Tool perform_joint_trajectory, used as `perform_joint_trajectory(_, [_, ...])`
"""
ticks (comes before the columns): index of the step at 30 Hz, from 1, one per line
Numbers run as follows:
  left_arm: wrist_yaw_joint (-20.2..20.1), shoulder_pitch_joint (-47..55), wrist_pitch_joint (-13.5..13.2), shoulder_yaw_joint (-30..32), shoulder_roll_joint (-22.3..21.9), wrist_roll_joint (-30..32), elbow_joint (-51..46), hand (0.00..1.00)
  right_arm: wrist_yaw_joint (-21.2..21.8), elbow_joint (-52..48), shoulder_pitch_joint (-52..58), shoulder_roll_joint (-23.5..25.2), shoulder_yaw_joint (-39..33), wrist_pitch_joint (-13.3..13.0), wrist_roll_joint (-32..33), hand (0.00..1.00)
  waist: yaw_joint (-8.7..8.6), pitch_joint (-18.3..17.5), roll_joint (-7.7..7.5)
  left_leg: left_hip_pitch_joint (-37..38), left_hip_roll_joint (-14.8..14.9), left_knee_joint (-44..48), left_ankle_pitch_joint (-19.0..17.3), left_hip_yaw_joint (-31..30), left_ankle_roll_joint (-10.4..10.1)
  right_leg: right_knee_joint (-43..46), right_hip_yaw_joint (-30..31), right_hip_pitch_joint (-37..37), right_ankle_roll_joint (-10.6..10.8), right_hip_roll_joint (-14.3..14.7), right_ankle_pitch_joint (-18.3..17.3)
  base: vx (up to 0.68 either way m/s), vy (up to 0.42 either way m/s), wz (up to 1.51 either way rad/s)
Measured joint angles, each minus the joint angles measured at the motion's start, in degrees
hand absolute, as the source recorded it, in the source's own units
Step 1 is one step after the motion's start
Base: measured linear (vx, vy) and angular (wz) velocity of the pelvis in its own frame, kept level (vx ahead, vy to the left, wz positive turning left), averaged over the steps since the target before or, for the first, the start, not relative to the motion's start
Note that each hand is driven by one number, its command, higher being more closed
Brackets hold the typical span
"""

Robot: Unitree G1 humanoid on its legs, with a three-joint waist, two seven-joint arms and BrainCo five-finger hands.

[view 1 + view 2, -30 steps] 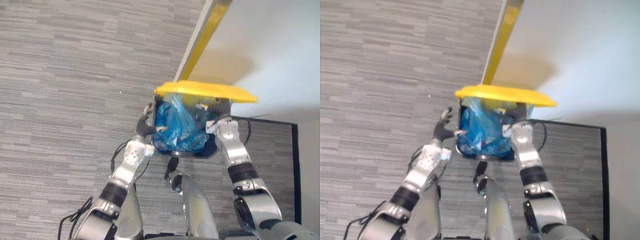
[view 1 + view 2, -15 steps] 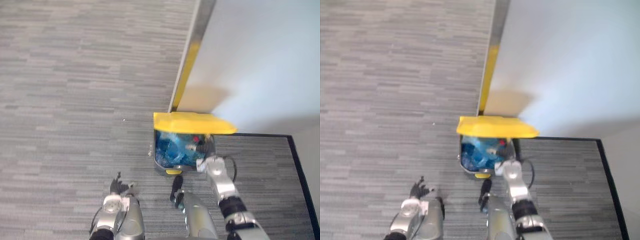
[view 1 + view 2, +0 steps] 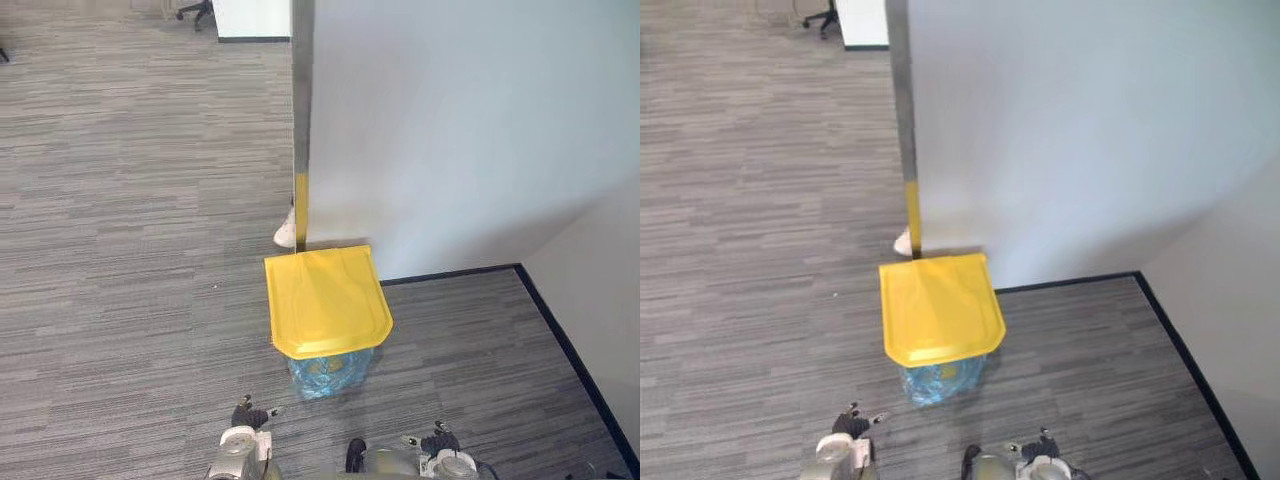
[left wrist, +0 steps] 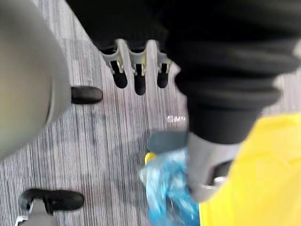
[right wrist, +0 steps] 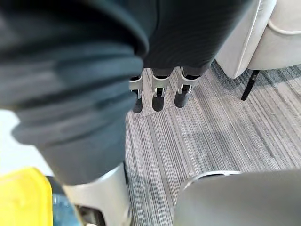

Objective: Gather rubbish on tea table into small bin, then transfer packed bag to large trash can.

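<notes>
**1. Task status.** Treat the transfer as essentially done. The large trash can stands on the carpet floor close to the wall. Its yellow lid lies flat over the opening. The blue bag shows under the lid's front edge, hanging outside over the can's front, and neither hand holds it. From the bag's position, judge the gathering stage finished as well. What remains is probably only to confirm that the lid is seated and to stand clear.

**2. Hand state.** The left hand and the right hand sit low in the head views, near the can but apart from it.
- Left: its fingers are straight and spread over the carpet, holding nothing. The bag and the lid lie beyond them.
- Right: its fingers are likewise straight and empty, pointing toward a pale armchair.

**3. Changes from the earlier frames.**
- One second ago the lid was raised and both hands were at the can's rim, one on each side of the exposed bag.
- Half a second ago the lid had dropped partway, the left hand had pulled back, and the right hand was at the rim.
- The lid is now closed and both hands have withdrawn.
- The whole picture has shifted, so put the can's new place in the frame down to camera movement, not to the can.

**4. Caution.** A person's shoe shows behind the can, so keep your arm movements short.
</notes>
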Motion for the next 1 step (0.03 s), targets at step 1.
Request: perform_joint_trajectory(1, [0.00,0.00,-0.01,-0.01,0.26,0.00,0.35,0.00,0.08,0.77,-0.49,0.06,-0.32,-0.04,0.07,0.00,-0.01,-0.02,0.10,0.21,-0.50,-0.20,0.07,0.51,-0.10,-0.67,0.44,0.46,0.40,-0.42,0.54,0.03,0.120,-0.07])
